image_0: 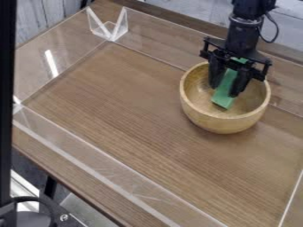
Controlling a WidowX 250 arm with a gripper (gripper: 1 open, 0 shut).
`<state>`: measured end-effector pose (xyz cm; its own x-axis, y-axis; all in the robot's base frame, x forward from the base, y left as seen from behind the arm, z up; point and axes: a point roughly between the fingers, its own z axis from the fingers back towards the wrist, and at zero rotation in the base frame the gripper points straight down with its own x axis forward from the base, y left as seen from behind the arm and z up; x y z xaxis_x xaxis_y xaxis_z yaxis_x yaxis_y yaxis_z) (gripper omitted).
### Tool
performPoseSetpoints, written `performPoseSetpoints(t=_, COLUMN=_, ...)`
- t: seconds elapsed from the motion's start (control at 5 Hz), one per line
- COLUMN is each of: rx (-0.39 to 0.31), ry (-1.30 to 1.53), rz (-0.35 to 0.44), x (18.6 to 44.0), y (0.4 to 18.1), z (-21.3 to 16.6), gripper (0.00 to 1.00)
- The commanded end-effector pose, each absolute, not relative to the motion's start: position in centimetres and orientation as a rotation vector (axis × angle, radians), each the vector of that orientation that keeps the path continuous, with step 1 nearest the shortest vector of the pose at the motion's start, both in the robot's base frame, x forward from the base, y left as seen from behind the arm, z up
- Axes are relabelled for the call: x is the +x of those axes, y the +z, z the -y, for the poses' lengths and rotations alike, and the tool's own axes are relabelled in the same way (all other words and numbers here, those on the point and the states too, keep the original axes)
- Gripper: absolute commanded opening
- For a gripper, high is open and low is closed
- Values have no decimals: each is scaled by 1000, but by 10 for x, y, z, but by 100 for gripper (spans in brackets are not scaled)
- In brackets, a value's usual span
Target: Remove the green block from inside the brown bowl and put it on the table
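Green block (224,92) sits inside the brown bowl (211,121), right of frame, above the middle; long axis runs lower left to upper right. My jaws (236,73) are down over the bowl, closed on the block near its upper end, the lower end sticking out below me in plain view

Handling, my guess: light, stiff, holds its shape, not fragile; surface looks smooth so it may slip or swivel if I pinch only one end. Best hold is across the narrow width, close to mid-length, so it doesn't tip when I raise it. Bowl looks like wood, thick-walled, likely the heavier piece; block should clear the rim before I swing toward the tabletop (112,106) at left of frame

Brands, labels, writing: none I can read on block, bowl or tabletop
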<state>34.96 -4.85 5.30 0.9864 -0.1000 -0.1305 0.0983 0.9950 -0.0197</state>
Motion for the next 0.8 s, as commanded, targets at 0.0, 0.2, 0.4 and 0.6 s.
performPoseSetpoints(t=0.0, rx=-25, ry=-121, rz=-63, x=362, y=60, z=55, gripper=0)
performPoseSetpoints(t=0.2, rx=-30, ry=-123, rz=-60, x=363, y=58, z=56, gripper=0)
performPoseSetpoints(t=0.4, rx=-34, ry=-126, rz=-58, x=364, y=56, z=57, gripper=0)
performPoseSetpoints(t=0.6, rx=-38, ry=-129, rz=-56, x=364, y=54, z=58, gripper=0)
